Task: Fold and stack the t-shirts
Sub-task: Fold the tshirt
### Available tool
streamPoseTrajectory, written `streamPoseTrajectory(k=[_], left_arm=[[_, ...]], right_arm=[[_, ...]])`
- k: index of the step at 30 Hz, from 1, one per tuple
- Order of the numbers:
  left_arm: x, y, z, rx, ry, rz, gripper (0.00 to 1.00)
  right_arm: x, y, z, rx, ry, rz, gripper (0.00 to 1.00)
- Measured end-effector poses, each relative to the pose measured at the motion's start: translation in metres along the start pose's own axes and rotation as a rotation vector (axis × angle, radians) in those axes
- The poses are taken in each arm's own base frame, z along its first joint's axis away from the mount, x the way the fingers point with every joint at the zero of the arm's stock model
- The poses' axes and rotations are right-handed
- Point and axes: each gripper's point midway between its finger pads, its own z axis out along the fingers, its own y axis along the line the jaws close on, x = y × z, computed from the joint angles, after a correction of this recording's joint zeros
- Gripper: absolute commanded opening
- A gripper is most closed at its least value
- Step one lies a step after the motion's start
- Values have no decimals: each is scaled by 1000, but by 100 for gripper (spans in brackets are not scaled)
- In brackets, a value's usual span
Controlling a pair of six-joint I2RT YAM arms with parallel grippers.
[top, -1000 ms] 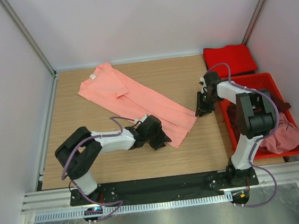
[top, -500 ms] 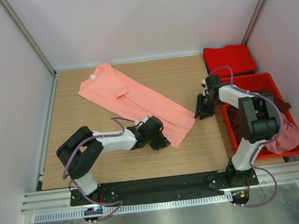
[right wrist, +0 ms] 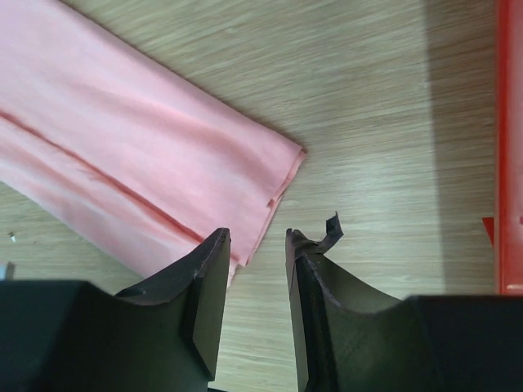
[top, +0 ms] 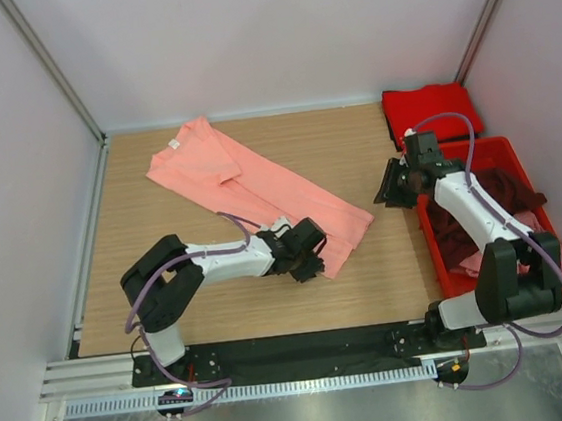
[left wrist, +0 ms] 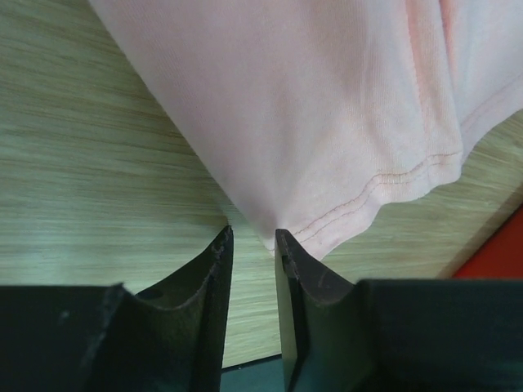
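Salmon-pink t-shirt lies flat on the wooden surface. The left fingers, narrowly parted, straddle its near hem corner. The right fingers hover, narrowly parted and empty.

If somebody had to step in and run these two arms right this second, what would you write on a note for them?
Left gripper: narrowly open, tips at the near hem corner of the salmon-pink shirt, not visibly clamped on it.
Right gripper: open, holding nothing, over the table beside that shirt's other hem corner.
Salmon-pink shirt: on the table, folded lengthwise into a long strip.
Bright red shirt: folded, at the far right corner.
Dark maroon shirt and dusty pink shirt: crumpled in the red bin.
Left to do: finish folding the salmon-pink one, stack it, then fold and stack the two in the bin.
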Motion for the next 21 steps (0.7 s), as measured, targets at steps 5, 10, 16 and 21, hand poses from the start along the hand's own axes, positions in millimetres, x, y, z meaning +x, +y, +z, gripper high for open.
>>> streamPoseTrajectory(k=[5,10,16,21], left_arm=[[5,-6,6,-46,8,-29,23],[8,-14,11,-60,11,-56,12],[12,-18,14,-74,8,-64,0],[19,1,5,-75,32,-51,0]], right_arm=[[-6,11,-23,-47,-57,6,41],[-7,15,-39,-63,-76,-14,41],[-5,18,-48,-79,-85,-21,41],[-3,24,-53,-104,-91,-35,44]])
